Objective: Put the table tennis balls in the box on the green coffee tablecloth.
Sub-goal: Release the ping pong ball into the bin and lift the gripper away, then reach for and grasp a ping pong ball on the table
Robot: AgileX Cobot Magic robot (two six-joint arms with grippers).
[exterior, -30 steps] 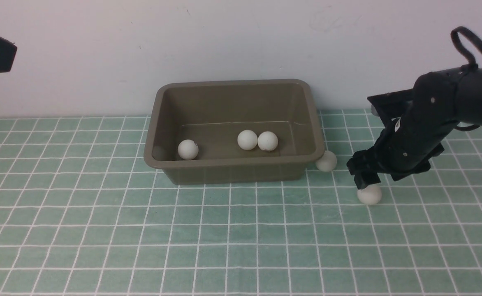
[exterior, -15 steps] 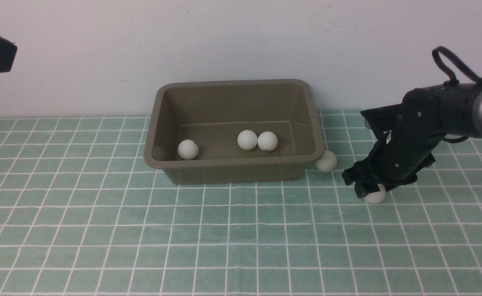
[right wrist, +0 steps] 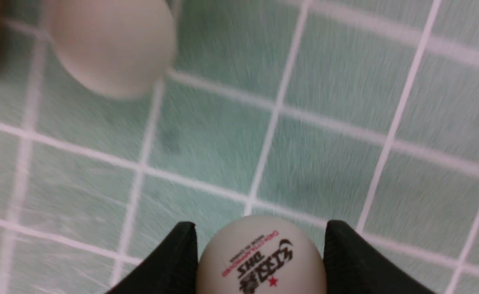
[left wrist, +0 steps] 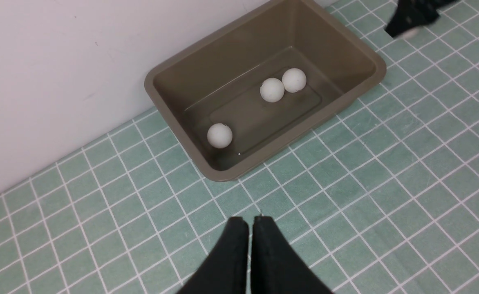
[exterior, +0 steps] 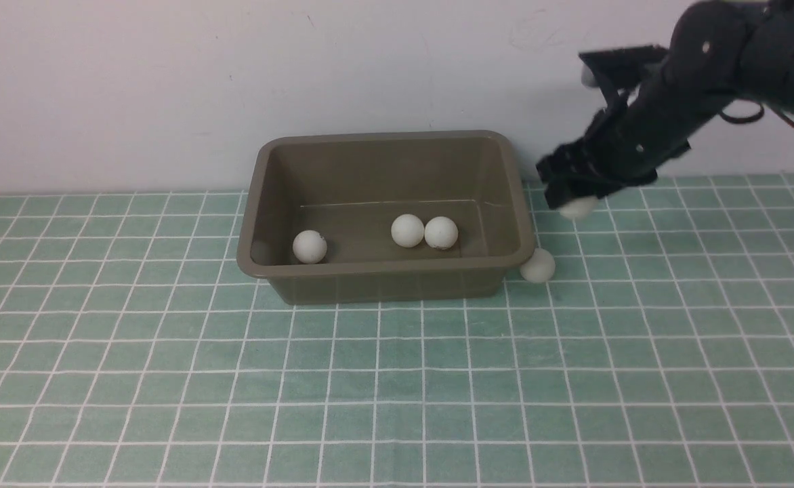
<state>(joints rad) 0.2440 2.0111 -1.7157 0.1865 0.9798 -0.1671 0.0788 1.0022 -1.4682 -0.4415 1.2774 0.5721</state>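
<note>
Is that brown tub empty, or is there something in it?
Not empty. The tub holds three white balls on its floor: one alone and two side by side.

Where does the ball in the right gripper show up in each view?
Front view: held ball in the right gripper, raised just right of the box.
Left wrist view: pale blur at the top right corner, past the box.
Right wrist view: bottom centre, between the fingers.
Shared landmark: the loose ball by the box, in front and right wrist views only.
</note>
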